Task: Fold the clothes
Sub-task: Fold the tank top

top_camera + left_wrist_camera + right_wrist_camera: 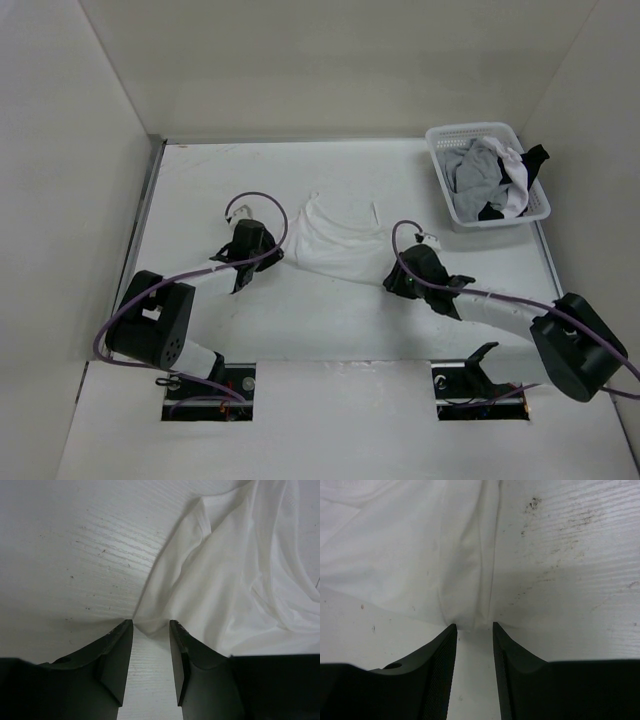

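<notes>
The clothes (335, 243), one thin white garment, lie rumpled on the white table between my two arms, with a narrow strap at their far edge. My left gripper (276, 256) sits low at the garment's left corner. In the left wrist view that gripper (151, 625) is open, bare table shows between its fingers, and the cloth (235, 590) begins right at the tips. My right gripper (389, 282) is at the garment's near right corner. Seen from the right wrist, this gripper (472, 627) is open too, and a bunched fold of the cloth (410, 555) ends at its fingertips.
A white lattice basket (441, 136) stands at the back right, holding grey, white and black garments (480, 175). White walls close in the table on the left, the back and the right. Purple cables loop above both wrists.
</notes>
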You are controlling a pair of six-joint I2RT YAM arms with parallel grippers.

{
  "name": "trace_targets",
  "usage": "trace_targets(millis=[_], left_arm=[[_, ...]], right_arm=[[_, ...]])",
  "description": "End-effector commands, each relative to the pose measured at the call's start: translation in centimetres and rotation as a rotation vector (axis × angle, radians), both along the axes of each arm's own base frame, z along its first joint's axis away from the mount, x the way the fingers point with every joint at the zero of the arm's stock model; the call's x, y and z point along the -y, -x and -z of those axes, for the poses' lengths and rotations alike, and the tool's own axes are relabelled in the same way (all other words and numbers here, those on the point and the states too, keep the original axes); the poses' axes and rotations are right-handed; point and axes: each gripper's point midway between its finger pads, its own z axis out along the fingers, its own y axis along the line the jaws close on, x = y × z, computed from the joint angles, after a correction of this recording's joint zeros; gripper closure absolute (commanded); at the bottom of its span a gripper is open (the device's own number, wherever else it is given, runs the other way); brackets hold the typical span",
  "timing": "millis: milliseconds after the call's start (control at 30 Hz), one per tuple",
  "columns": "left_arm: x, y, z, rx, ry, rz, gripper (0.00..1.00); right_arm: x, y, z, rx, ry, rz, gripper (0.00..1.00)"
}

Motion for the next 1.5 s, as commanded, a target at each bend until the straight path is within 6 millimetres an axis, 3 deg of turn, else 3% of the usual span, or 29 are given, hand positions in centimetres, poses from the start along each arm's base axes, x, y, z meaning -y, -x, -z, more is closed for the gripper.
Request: trace_targets(millis=[0, 100, 300, 533, 800, 867, 1033, 1133, 1233, 1267, 1467], left_arm=[[0.9, -0.7, -1.2, 0.063, 0.041, 0.036, 0.67], [1.3, -0.7, -1.4, 0.066, 0.067, 0.047, 0.70], [0.1, 0.4, -2.2, 0.102, 0.079, 0.002, 0.70], [-0.2, -0.8, -0.1, 0.044, 0.056, -0.023, 0.71], [0.0, -0.9, 0.4, 0.036, 0.066, -0.033, 0.89], [-0.1, -0.9, 0.2, 0.042, 0.068, -0.035, 0.91], [-0.5, -0.8, -0.6, 0.067, 0.068, -0.051, 0.98], [-0.7, -0.8, -3.3, 0.136, 0.093, -0.068, 1.00], [-1.3, -0.4, -7.7, 0.234, 0.110, -0.092, 1.00], [-1.7, -0.1, -10.2, 0.285, 0.112, -0.105, 1.00], [-3.7, 2.5, -23.2, 0.520, 0.171, -0.154, 1.00]], right_arm=[[-0.7, -1.8, -1.1, 0.045, -0.057, 0.025, 0.61], [-0.4, -2.0, -0.7, 0.042, -0.051, 0.036, 0.61], [-0.1, -2.3, -0.5, 0.035, -0.057, 0.049, 0.63], [-0.4, -2.3, -0.1, 0.017, -0.053, 0.050, 0.65], [0.0, -1.3, -0.3, 0.010, -0.060, 0.072, 0.61], [0.1, -1.3, -0.2, 0.006, -0.056, 0.075, 0.65], [-0.3, -1.8, 0.3, -0.007, -0.043, 0.073, 0.92], [0.0, -2.4, -1.2, 0.044, -0.056, 0.096, 0.98], [-0.1, -1.9, -5.3, 0.148, -0.097, 0.094, 1.00], [0.0, -1.5, -6.8, 0.180, -0.113, 0.091, 1.00], [2.2, 2.0, -20.5, 0.417, -0.245, 0.049, 1.00]])
